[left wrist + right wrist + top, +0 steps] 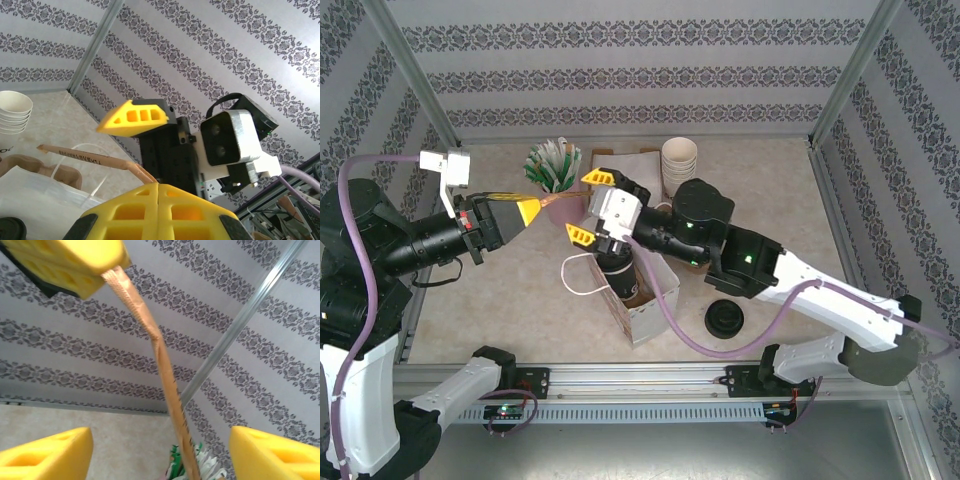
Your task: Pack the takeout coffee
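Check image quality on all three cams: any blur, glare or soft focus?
Top external: even light, soft shadows on the table, no harsh glare, detail sharp. Left wrist: wallpaper crisp, left fingers at the bottom edge slightly soft. Right wrist: softest of the three; right fingers blur at the lower corners, and the brown paper strip loses texture toward its lower end.

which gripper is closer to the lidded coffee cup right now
Right. The right gripper is open right beside the takeout coffee; the left gripper sits farther left, jaws shut on a paper-wrapped stick.
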